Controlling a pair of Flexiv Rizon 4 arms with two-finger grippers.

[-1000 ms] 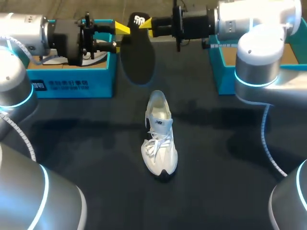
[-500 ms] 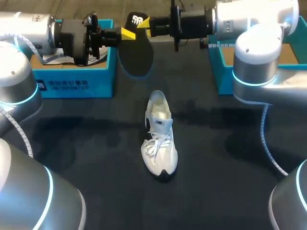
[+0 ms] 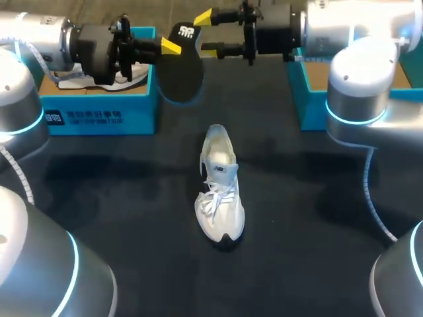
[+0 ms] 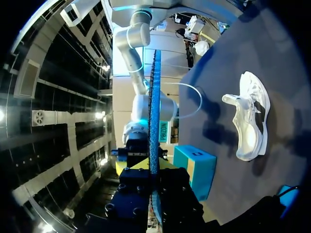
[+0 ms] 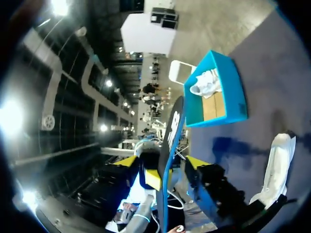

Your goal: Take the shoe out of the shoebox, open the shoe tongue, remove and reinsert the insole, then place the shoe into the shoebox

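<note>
The black insole (image 3: 179, 69) hangs in the air at the back of the table, and my left gripper (image 3: 169, 46) is shut on its edge. In the left wrist view the insole (image 4: 154, 116) stands edge-on between my left gripper's (image 4: 153, 171) fingers. My right gripper (image 3: 202, 32) is open beside the insole's heel end and does not touch it. In the right wrist view the insole (image 5: 171, 138) runs between the spread fingers of my right gripper (image 5: 160, 163). The white shoe (image 3: 220, 191) lies on the table's middle, toe toward me, also seen as the white shoe (image 4: 250, 116) and the white shoe (image 5: 278, 167).
A blue shoebox (image 3: 99, 113) at the back left holds another white shoe (image 3: 99, 78), below my left arm. A second blue box (image 3: 305, 99) stands at the back right, under my right arm. The tabletop around the shoe is bare black cloth.
My left gripper closed on the insole while my right gripper let go and opened. The insole has shifted a little to the left with the left gripper.
</note>
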